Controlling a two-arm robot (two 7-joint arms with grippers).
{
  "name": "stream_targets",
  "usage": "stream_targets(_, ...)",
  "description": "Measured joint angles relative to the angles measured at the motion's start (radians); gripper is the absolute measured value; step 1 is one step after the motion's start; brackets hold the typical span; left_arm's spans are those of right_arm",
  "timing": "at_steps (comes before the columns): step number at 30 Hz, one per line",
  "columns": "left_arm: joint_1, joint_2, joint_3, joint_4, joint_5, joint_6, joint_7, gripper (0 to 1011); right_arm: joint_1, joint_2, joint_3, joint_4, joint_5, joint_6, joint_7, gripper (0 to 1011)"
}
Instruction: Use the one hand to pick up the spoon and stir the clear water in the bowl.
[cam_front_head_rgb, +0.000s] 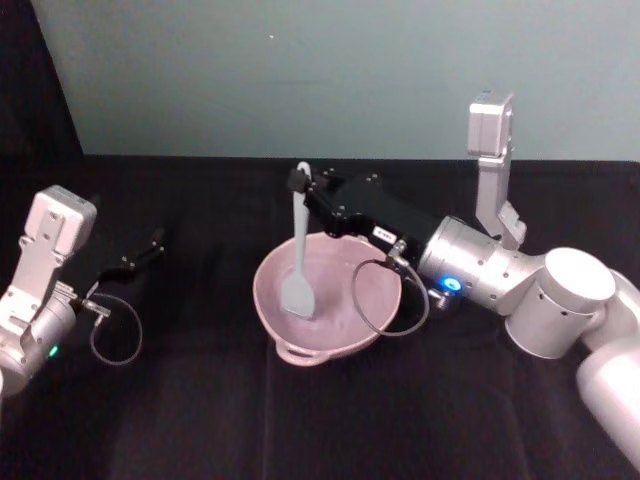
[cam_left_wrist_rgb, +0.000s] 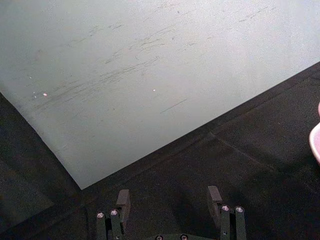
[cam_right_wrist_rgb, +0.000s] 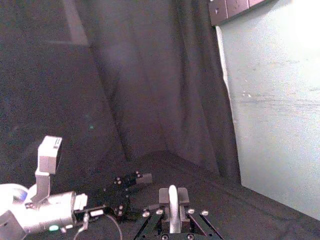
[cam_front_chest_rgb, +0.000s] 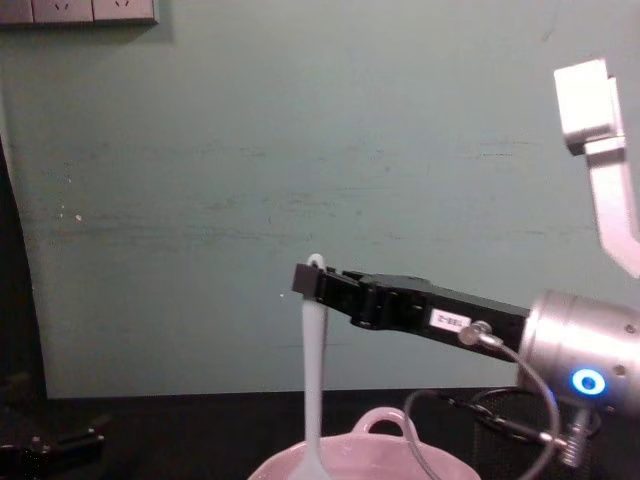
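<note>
i have the right gripper (cam_front_head_rgb: 300, 183) clamped on the top end of the spoon (cam_front_head_rgb: 298, 262), which hangs near-upright into the pink bowl (cam_front_head_rgb: 268, 310); the left gripper (cam_front_head_rgb: 155, 240) idles, jaws apart.

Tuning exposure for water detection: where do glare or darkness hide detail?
Head view: the pale pink glossy bowl carries soft sheen, no harsh glare; the left black two-finger gripper blends into the black tablecloth. Chest view: the right gripper's blue ring light glows bright.
</note>
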Motion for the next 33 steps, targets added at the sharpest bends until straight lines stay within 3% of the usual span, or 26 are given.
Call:
stream_targets(7,0.000,0.000,0.000,0.000,0.000,0.000,0.000,1011,0.064,-0.047,-0.012,0.091,0.007,-0.020,0.023,110)
stream_targets(16,0.000,0.000,0.000,0.000,0.000,0.000,0.000,1011,0.105,-0.058,0.006,0.168,0.008,-0.034,0.023,109)
stream_targets(22,0.000,0.000,0.000,0.000,0.000,0.000,0.000,1011,0.097,-0.035,0.038,0.172,0.013,-0.038,0.006,110)
stream_targets(33,0.000,0.000,0.000,0.000,0.000,0.000,0.000,1011,0.017,0.039,0.091,0.070,0.027,-0.022,-0.033,109)
